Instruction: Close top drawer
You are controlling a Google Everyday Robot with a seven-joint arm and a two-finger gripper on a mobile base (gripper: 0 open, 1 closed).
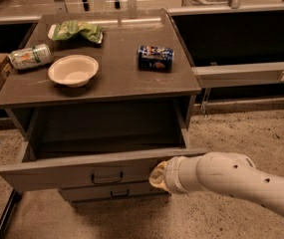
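The top drawer (76, 169) is a wide grey wooden drawer under the cabinet top, pulled partly out, with a small dark bail handle (107, 177) on its front panel. Its inside looks empty. My white arm (231, 178) comes in from the lower right. My gripper (157, 177) is at the right end of the drawer front, pressed against the panel. Its tip is visible beyond the arm's wrist.
On the cabinet top (116, 78) lie a white bowl (73, 70), a tipped green-white can (30, 56), a green chip bag (76, 31) and a blue can (155, 58). A lower drawer (112, 193) sits below. A dark shelf unit (241, 39) stands at the right.
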